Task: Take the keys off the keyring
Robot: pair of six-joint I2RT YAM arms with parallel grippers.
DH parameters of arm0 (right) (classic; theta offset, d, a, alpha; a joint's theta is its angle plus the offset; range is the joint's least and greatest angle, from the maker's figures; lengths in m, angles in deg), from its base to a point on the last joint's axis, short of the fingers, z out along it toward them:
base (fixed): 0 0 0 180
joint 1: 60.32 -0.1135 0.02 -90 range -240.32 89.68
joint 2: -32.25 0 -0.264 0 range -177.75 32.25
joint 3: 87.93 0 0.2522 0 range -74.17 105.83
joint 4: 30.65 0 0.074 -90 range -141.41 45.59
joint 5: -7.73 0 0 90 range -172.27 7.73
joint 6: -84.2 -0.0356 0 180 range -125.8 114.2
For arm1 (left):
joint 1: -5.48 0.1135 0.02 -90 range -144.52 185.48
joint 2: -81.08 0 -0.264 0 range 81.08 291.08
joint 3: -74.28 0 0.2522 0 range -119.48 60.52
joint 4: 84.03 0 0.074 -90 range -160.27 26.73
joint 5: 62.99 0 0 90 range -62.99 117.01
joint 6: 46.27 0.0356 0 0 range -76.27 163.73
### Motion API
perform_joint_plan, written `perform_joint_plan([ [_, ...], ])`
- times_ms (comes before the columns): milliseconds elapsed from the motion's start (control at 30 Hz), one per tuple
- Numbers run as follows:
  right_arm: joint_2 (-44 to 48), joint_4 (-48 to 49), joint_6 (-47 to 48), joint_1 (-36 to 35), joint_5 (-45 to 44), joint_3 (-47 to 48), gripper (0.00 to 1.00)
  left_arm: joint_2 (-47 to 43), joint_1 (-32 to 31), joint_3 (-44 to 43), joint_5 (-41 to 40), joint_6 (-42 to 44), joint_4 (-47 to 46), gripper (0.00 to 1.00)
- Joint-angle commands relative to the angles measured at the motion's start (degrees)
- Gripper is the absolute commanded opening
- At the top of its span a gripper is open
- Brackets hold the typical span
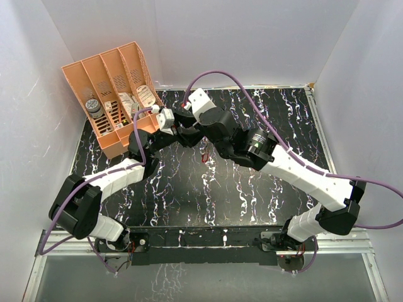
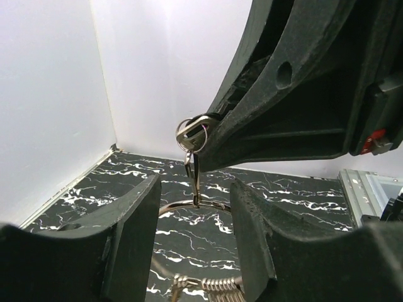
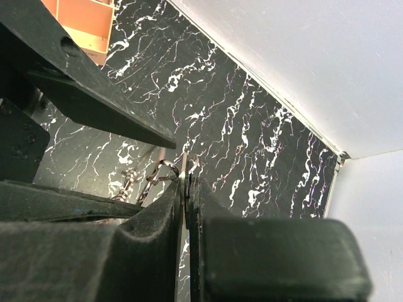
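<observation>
My two grippers meet above the middle of the black marbled table (image 1: 264,201). In the left wrist view the silvery keyring (image 2: 179,205) lies across the gap of my left gripper (image 2: 195,195), and its sides reach both pads. A wire coil (image 2: 220,286) sits on the ring's near side. From above, my right gripper (image 2: 217,126) is shut on a silver key (image 2: 189,134). A thin link (image 2: 196,182) hangs from that key to the keyring. In the right wrist view the key's flat blade (image 3: 186,175) is pinched edge-on in my right gripper (image 3: 187,184). A small red piece (image 1: 204,155) dangles below the grippers.
An orange slotted organizer (image 1: 110,94) holding small items stands at the table's back left, close to my left wrist. White walls enclose the table on three sides. A metal rail (image 1: 201,242) with both arm bases runs along the near edge.
</observation>
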Motion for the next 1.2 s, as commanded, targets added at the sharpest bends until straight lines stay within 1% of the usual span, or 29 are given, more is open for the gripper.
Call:
perform_joint_plan([
  [0,3.0,4.4,-0.4,-0.6,-0.9,0.4,0.00,-0.1,-0.2,-2.5,3.2,1.1,-2.5,0.46],
  [167,3.0,4.4,-0.4,-0.6,-1.0,0.3,0.00,-0.4,-0.2,-2.3,2.1,1.5,-2.5,0.46],
  [367,2.8,4.5,-0.4,-0.8,-0.8,0.4,0.00,0.3,-0.2,-2.4,3.1,0.6,-3.6,0.46],
  [500,2.8,4.6,-0.2,-0.9,-0.8,0.4,0.00,0.6,-0.1,-2.9,4.4,0.4,-4.0,0.42],
  [633,3.2,4.5,-0.2,-1.1,-0.7,0.5,0.00,1.2,0.2,-3.7,6.2,0.0,-4.4,0.35],
  [833,3.7,4.5,-0.2,-1.3,-0.9,0.4,0.00,3.6,2.3,-5.1,9.4,-4.4,-8.0,0.31],
  [967,4.1,4.6,0.0,-1.3,-1.1,0.4,0.00,5.4,3.9,-5.1,11.6,-9.3,-13.0,0.30],
  [1167,4.3,5.0,0.6,-1.4,-1.0,0.4,0.00,7.4,4.7,-6.3,14.7,-13.3,-16.1,0.30],
])
